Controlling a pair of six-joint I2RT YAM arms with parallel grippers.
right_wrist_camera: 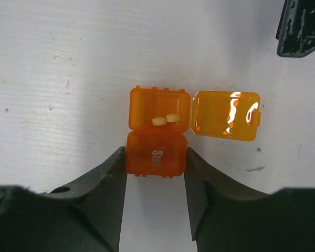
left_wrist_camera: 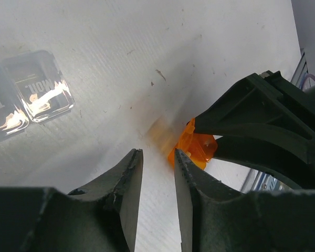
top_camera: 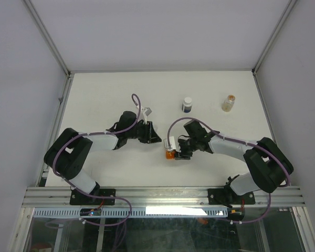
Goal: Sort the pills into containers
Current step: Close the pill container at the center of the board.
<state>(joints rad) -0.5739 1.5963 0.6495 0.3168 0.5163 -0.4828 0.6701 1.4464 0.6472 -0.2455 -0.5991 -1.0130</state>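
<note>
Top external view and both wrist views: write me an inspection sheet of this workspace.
Surface: white table, lightly scuffed.
Job's things: orange pill box, one compartment open with two pale pills inside, the other closed; white bottle and clear vial upright at the far side.
Clutter: clear lettered boxes near the left arm.
Grippers: right gripper clamped on the box's closed half; left gripper narrowly open, empty, beside the box.
Cables: purple cables loop off both arms, none touching the job's things.
Surroundings: white enclosure walls; aluminium rail at the near edge.
</note>
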